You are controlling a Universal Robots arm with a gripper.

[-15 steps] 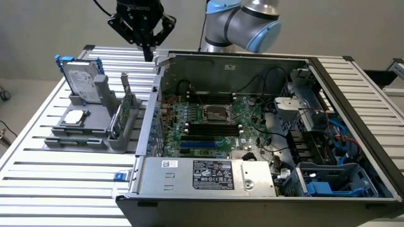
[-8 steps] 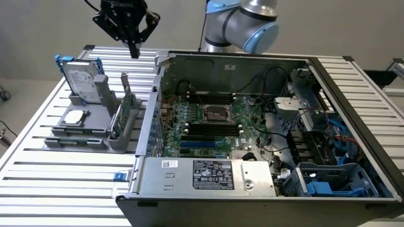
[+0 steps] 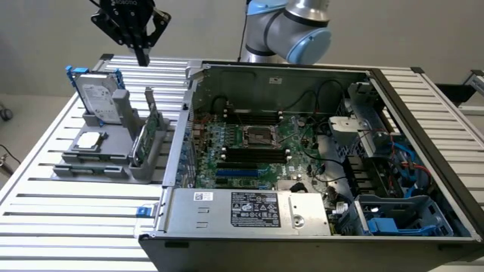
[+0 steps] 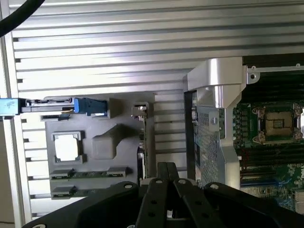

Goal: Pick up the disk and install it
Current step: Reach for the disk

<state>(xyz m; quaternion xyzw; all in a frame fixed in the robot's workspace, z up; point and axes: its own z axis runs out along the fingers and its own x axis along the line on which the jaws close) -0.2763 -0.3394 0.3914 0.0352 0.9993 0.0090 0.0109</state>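
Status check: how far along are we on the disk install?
Done: nothing that shows. The disk stands upright in the grey holder, untouched. In hand: nothing; the gripper hangs shut and empty above the holder, apart from the disk. Left: both the pick-up and the install, since the disk is not yet in the open computer case.

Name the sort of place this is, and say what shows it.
Probably a robotics lab bench for computer assembly: a robot arm, a slotted metal table, an open computer case, and the disk upright in a grey holder.
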